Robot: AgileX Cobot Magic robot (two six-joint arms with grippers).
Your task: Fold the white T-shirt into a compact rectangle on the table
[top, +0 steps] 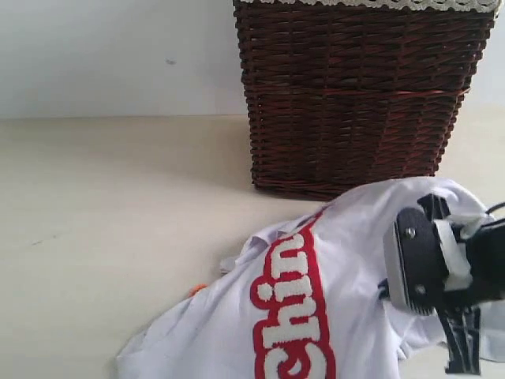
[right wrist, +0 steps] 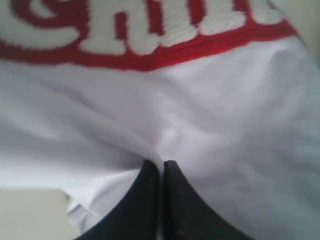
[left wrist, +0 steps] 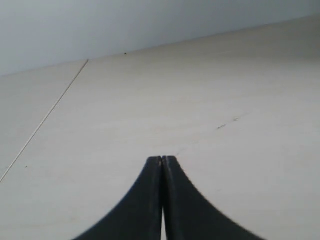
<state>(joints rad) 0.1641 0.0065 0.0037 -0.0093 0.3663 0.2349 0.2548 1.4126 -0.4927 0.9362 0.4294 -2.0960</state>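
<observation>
The white T-shirt (top: pixel 347 260) lies crumpled on the table (top: pixel 118 205) at the front right, its red-outlined fuzzy letters (top: pixel 292 308) facing up and a small orange tag (top: pixel 197 290) poking out at its left edge. My right arm (top: pixel 442 264) sits over the shirt's right side. In the right wrist view my right gripper (right wrist: pixel 161 164) is shut, pinching a fold of the white T-shirt (right wrist: pixel 210 110) just below the red lettering (right wrist: pixel 150 45). My left gripper (left wrist: pixel 163 159) is shut on nothing above bare table (left wrist: pixel 200 100); it does not show in the exterior view.
A dark brown wicker basket (top: pixel 355 95) with a lace rim stands at the back right, just behind the shirt. A pale wall (top: pixel 118 55) bounds the table's far side. A thin seam line (left wrist: pixel 50 112) crosses the table in the left wrist view.
</observation>
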